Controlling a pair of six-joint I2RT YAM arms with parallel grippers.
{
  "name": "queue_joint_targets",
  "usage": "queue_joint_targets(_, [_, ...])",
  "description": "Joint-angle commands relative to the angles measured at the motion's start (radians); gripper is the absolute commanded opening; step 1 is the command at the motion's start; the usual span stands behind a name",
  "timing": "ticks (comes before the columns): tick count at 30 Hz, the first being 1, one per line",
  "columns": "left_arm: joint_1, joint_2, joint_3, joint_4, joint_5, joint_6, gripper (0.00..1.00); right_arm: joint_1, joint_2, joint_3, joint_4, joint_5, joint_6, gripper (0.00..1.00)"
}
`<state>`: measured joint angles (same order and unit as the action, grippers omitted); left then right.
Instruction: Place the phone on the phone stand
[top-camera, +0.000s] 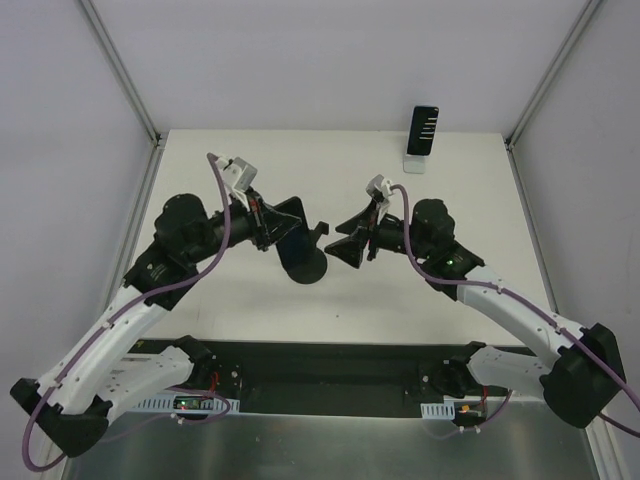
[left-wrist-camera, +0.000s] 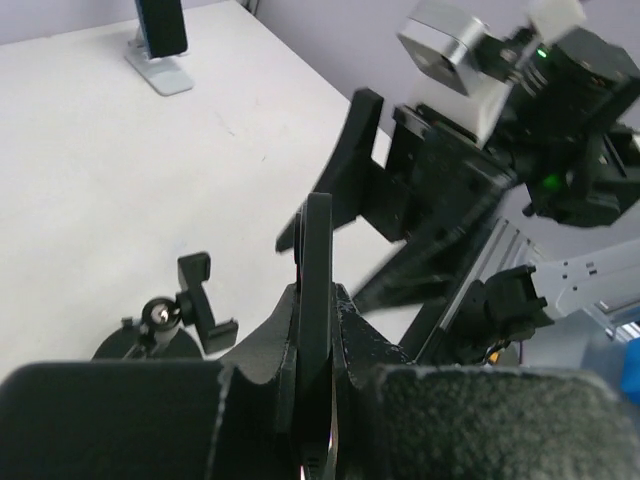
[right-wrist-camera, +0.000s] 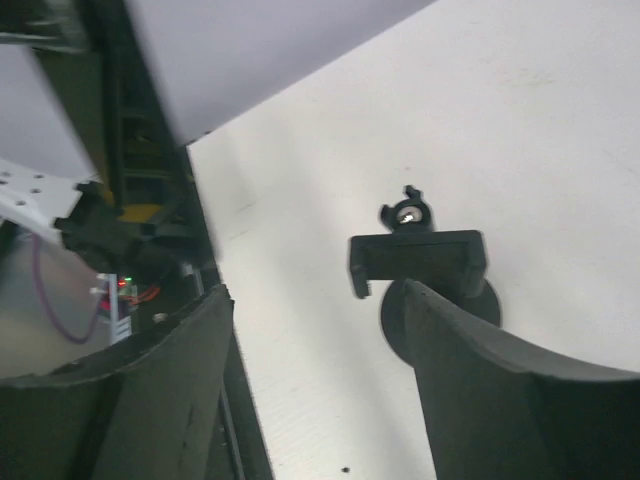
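Left gripper (top-camera: 272, 232) on its inward-bent arm, clamped shut on the edge-on phone (left-wrist-camera: 316, 262), near the black phone stand (top-camera: 304, 266), right gripper (right-wrist-camera: 318, 300) spread wide, empty.

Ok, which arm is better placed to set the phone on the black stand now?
Left. The left end effector is shut on a thin dark slab, apparently the phone, right beside the black stand. The right end effector is open and empty, facing the stand.
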<state>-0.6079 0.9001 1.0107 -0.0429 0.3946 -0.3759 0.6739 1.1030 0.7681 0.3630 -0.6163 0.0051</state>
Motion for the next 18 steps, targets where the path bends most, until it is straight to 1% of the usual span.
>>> queue_joint_targets(1, [-0.003, -0.133, -0.021, -0.121, -0.074, 0.069, 0.0, 0.001, 0.078, 0.111, -0.163, 0.124, -0.138, 0.65])
queue_joint_targets(3, [-0.003, -0.164, -0.044, -0.123, -0.045, 0.063, 0.0, 0.0, 0.13, 0.144, -0.231, 0.128, -0.215, 0.57])
queue_joint_targets(4, [-0.003, -0.167, -0.049, -0.123, -0.033, 0.063, 0.0, 0.0, 0.147, 0.186, -0.252, 0.135, -0.244, 0.5])
queue_joint_targets(5, [-0.004, -0.168, -0.05, -0.123, -0.014, 0.06, 0.0, -0.007, 0.164, 0.2, -0.268, 0.129, -0.282, 0.48])
queue_joint_targets(7, [-0.004, -0.167, -0.05, -0.123, -0.007, 0.065, 0.0, -0.019, 0.204, 0.223, -0.276, 0.098, -0.3, 0.42])
queue_joint_targets(10, [-0.004, -0.158, -0.043, -0.12, 0.01, 0.066, 0.0, -0.045, 0.238, 0.227, -0.262, 0.082, -0.301, 0.4])
queue_joint_targets(18, [-0.004, -0.144, -0.055, -0.084, 0.072, 0.065, 0.0, -0.063, 0.326, 0.257, -0.225, 0.03, -0.313, 0.41])
